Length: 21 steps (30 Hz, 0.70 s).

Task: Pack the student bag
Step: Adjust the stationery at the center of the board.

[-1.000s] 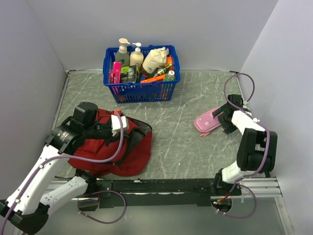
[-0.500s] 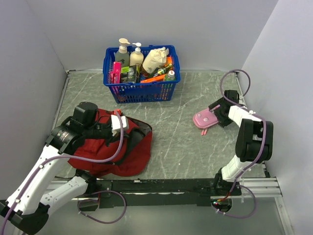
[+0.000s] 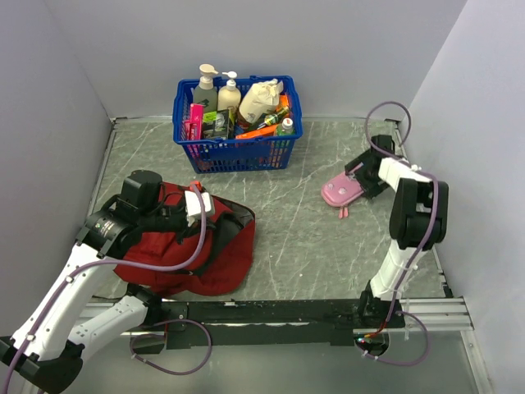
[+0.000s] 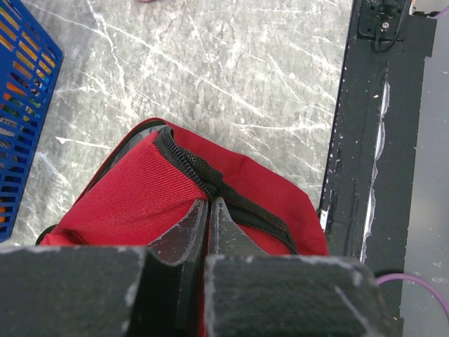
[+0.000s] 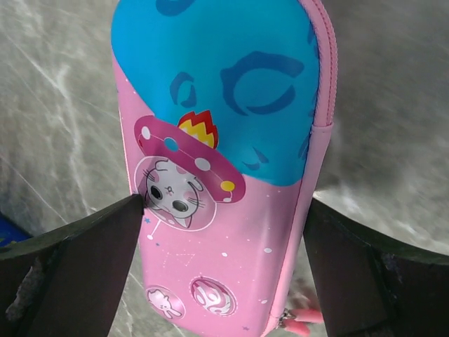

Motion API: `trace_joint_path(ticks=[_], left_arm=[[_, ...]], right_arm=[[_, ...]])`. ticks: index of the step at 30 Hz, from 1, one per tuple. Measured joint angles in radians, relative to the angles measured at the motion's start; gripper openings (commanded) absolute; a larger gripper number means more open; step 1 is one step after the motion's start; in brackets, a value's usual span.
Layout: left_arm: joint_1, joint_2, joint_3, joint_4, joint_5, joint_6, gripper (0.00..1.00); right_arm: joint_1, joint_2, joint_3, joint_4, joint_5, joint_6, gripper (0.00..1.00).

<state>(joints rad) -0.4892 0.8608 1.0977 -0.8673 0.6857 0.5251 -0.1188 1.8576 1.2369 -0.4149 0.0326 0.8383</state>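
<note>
The student bag (image 3: 215,256), dark red with black zipper trim, lies slumped at the front left of the table. My left gripper (image 3: 197,195) is shut on it, and in the left wrist view my left gripper (image 4: 209,202) pinches the zipper edge of the student bag (image 4: 119,193), which peaks up to the tips. A pink and blue pencil case (image 3: 339,191) lies at the right. My right gripper (image 3: 362,177) stands open at its right end. In the right wrist view my right gripper (image 5: 224,210) straddles the pencil case (image 5: 231,133); the left finger (image 5: 105,239) touches its side.
A blue plastic basket (image 3: 238,154) of bottles and small items stands at the back centre; its corner basket (image 4: 21,105) shows in the left wrist view. A black rail (image 3: 271,312) runs along the near edge. Grey walls close in on three sides.
My right gripper has swung toward the back of the table, and the pencil case has shifted back and slightly left with it. The left arm and the bag have not moved.
</note>
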Motion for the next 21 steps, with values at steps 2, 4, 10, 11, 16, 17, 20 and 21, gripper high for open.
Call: trace_joint_path(ticks=[2, 4, 10, 11, 16, 17, 20, 21], left_arm=[[0.003, 0.000, 0.000, 0.005, 0.000, -0.003, 0.01], [0.004, 0.000, 0.000, 0.008, -0.001, -0.006, 0.01], [0.004, -0.002, 0.000, 0.010, -0.001, -0.010, 0.01], [0.004, -0.002, 0.000, 0.010, -0.001, -0.010, 0.01], [0.004, -0.004, -0.001, 0.010, 0.000, -0.011, 0.01], [0.004, -0.006, -0.002, 0.011, 0.000, -0.013, 0.01], [0.004, -0.008, -0.003, 0.011, 0.000, -0.014, 0.01], [0.004, -0.008, -0.003, 0.012, 0.000, -0.014, 0.01]], right_arm=[[0.014, 0.034, 0.051, -0.025, -0.005, -0.026, 1.00], [0.039, 0.051, 0.078, -0.032, -0.008, -0.056, 1.00], [0.166, 0.047, 0.070, -0.029, -0.065, -0.141, 0.81], [0.186, 0.041, 0.059, -0.021, -0.079, -0.153, 0.80], [0.254, -0.026, -0.030, 0.003, -0.140, -0.179, 0.73], [0.264, -0.042, -0.047, 0.001, -0.149, -0.185, 0.72], [0.290, -0.086, -0.080, 0.002, -0.158, -0.203, 0.63], [0.299, -0.106, -0.091, 0.002, -0.158, -0.206, 0.59]])
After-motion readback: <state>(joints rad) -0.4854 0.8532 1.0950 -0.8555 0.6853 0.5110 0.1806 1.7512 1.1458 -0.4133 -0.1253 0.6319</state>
